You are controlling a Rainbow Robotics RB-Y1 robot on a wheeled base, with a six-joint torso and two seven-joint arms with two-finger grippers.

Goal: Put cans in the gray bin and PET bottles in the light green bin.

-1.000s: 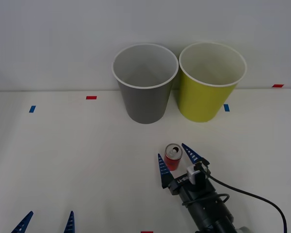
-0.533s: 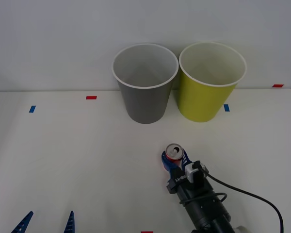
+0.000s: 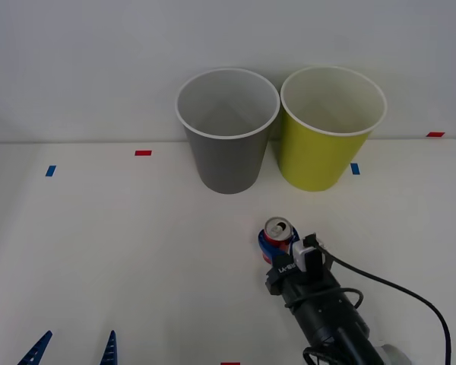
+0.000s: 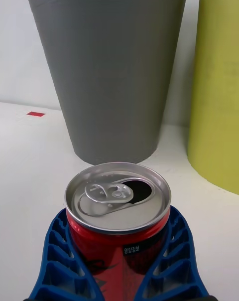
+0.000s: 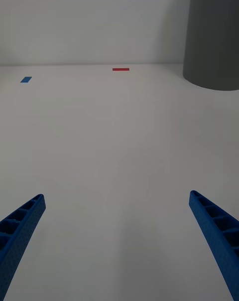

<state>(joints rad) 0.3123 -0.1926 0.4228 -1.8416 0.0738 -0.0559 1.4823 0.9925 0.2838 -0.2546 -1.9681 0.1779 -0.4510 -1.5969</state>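
Red can (image 3: 277, 235), silver top up, sits just below the middle of the front view, and your right gripper (image 3: 278, 249) is clamped on it: the blue fingers (image 4: 59, 261) press against both sides of its body in the right wrist view. Its long axis stands upright, pull-tab opening facing the ceiling. From that grip the gray bin (image 3: 227, 129) lies ahead and a little toward the upper left of the frame, and the green bin (image 3: 331, 128) ahead and to the upper right; the two stand just beside each other at the table's far edge. You need the gray one, so the carry probably goes up, forward and slightly left, high enough to clear the white rim. Your left gripper (image 3: 74, 348) waits at the lower left corner, fingers spread wide with nothing between them, well apart from the can, so the right arm is plainly nearer. Count: one can, two bins, no bottle that you can see.
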